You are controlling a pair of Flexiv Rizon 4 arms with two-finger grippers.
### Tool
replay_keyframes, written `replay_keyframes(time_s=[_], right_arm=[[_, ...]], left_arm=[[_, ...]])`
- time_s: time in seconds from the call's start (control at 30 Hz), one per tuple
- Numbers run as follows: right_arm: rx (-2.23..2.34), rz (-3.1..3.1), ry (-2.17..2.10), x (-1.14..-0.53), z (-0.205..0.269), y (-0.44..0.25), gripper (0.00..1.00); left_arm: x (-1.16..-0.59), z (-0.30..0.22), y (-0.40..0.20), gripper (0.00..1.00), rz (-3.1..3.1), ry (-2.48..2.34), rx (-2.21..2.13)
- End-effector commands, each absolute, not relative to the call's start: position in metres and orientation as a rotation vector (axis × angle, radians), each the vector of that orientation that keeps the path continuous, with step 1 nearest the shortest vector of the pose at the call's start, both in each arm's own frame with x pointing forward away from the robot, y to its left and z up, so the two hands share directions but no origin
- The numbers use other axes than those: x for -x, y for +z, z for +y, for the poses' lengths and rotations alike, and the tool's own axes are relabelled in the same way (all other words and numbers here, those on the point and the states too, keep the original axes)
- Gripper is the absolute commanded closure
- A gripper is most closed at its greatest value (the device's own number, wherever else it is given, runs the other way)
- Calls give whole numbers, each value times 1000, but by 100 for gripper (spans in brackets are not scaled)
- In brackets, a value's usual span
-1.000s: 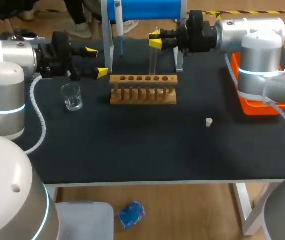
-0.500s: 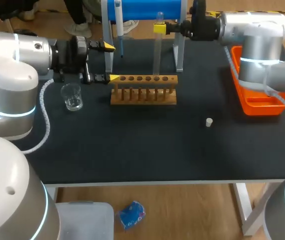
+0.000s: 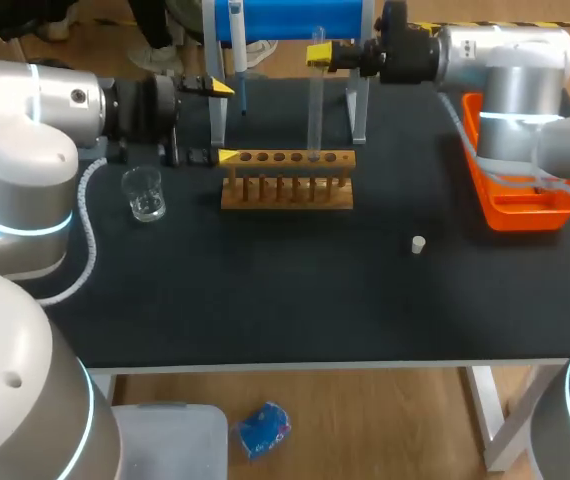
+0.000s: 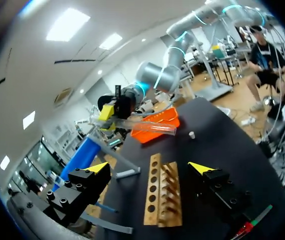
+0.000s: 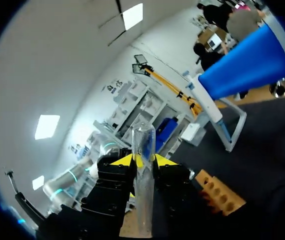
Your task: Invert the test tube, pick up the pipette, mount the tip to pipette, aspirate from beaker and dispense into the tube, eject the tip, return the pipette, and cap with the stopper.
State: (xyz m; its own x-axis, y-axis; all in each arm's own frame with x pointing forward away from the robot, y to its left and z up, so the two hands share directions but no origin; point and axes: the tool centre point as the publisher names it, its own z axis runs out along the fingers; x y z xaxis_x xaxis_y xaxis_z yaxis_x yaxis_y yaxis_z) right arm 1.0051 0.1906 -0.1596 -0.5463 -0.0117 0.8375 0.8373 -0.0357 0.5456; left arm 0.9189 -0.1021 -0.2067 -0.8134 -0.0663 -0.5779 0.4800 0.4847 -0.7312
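R jaws gripped clear test tube upright over rack, upper centre. L jaws spread, holding nothing; beaker mid-left, contents unclear.

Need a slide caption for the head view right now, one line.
Right gripper holds the test tube upright, lower end well above the wooden rack; left gripper open near the beaker.

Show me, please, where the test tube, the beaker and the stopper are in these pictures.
test tube (image 3: 314,110): head view, middle of its glass wall.
beaker (image 3: 145,195): head view, its glass side.
stopper (image 3: 418,244): head view, centre of the small white plug.
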Motion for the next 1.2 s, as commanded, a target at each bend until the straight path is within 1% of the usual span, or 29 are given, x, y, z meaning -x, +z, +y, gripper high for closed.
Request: replay_keyframes(time_s=[0.03,0.2,0.53,0.8,1.17,1.2], right_arm=[[1050,-1376,-1427,-1008,191,-159,100],[1074,-1308,-1382,-1009,193,-157,100],[1019,-1372,-1363,-1003,194,-164,100],[998,-1379,-1365,-1000,192,-166,100],[998,-1379,-1365,-1000,192,-166,100],[998,-1379,-1365,-1000,192,-166,100]], left_arm=[[-903,-103,-208,0,1859,-1047,-542],[-899,-103,-208,0,1767,-1000,-582],[-897,-103,-210,0,1712,-974,-595],[-906,-112,-211,0,1746,-1092,-590],[-906,-112,-211,0,1746,-1092,-590],[-906,-116,-203,0,1632,-1096,-704]])
